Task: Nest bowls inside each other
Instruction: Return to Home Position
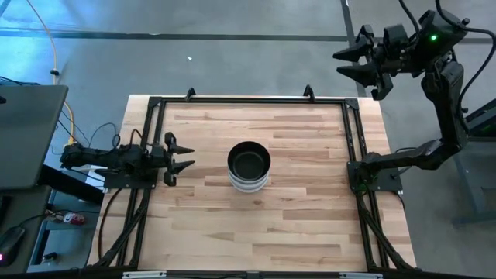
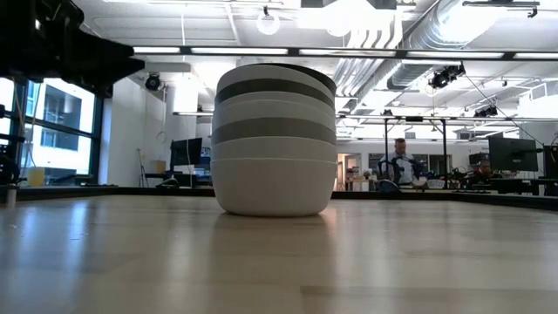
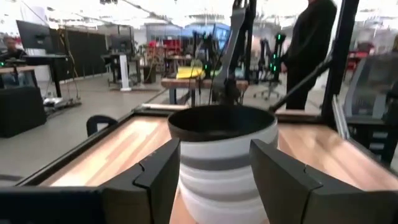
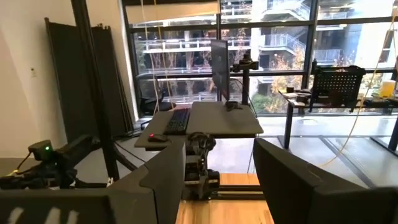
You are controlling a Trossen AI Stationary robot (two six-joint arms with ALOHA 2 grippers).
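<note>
The bowls stand nested in one stack (image 1: 249, 167) at the table's middle, resting on the bottom white bowl's base (image 2: 274, 205). White and grey rims alternate up the stack (image 2: 275, 131), and the black bowl (image 3: 221, 122) sits on top. My left gripper (image 1: 180, 155) is open at the table's left edge, level with the stack and well short of it; its fingers frame the stack (image 3: 224, 168) in the left wrist view. My right gripper (image 1: 350, 63) is open, raised beyond the table's far right corner, and faces away from the stack toward the left arm (image 4: 50, 165).
A black frame rail (image 1: 248, 99) runs around the tabletop. Bare wood (image 1: 294, 225) lies on every side of the stack. A person (image 3: 311, 50) stands beyond the table's right side; another person (image 2: 403, 166) shows far off in the room.
</note>
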